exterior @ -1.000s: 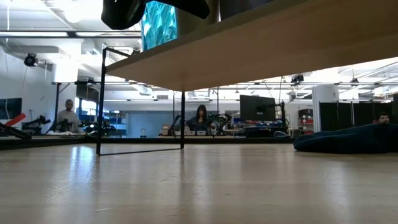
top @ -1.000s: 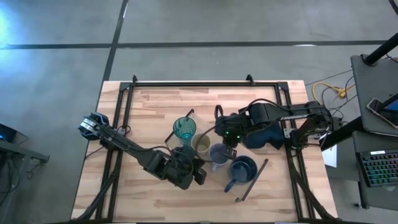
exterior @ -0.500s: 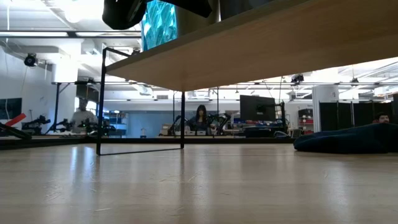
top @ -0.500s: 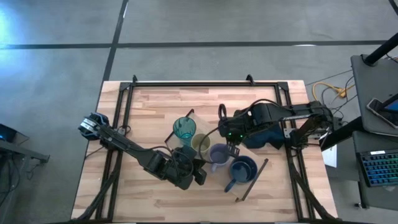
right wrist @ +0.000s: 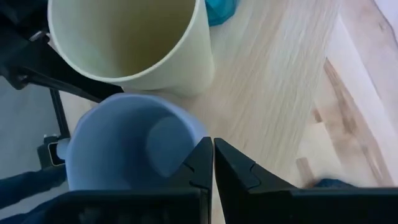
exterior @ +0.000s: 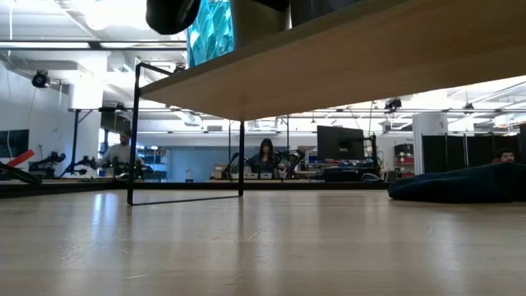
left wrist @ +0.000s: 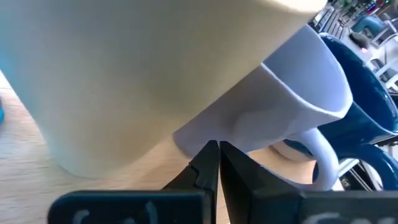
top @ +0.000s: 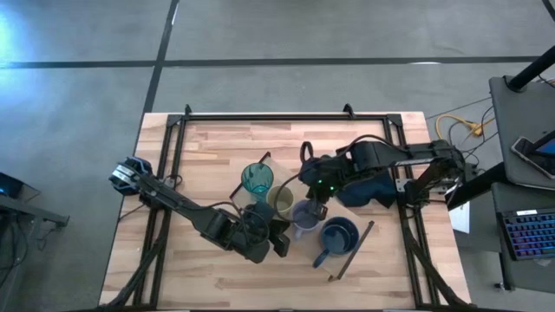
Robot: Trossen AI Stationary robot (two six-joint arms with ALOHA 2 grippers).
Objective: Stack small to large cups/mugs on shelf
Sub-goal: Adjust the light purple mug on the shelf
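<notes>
The light-wood shelf lies slantwise across the table, and its underside shows in the low view. On it stand, in a row, the teal tumbler, the yellowish cup, the periwinkle cup and the navy mug. My left gripper is shut, low on the near side of the row, its tips at the gap between the bases of the yellowish cup and the periwinkle cup. My right gripper is shut, above the far side of the periwinkle cup's rim. My left gripper's shut fingertips point slantwise down at the foot of the periwinkle cup, where it stands against the yellowish cup; I cannot tell whether they touch. My right gripper's shut fingertips point down beside the periwinkle cup's rim; I cannot tell whether they touch it.
A dark blue cloth lies on the table under my right arm, and it shows in the low view. A dark metal frame runs round the table's edges. People sit in the room beyond.
My right gripper has shifted a little toward the table's left, staying shut beside the periwinkle cup. The cups stand where they were.
</notes>
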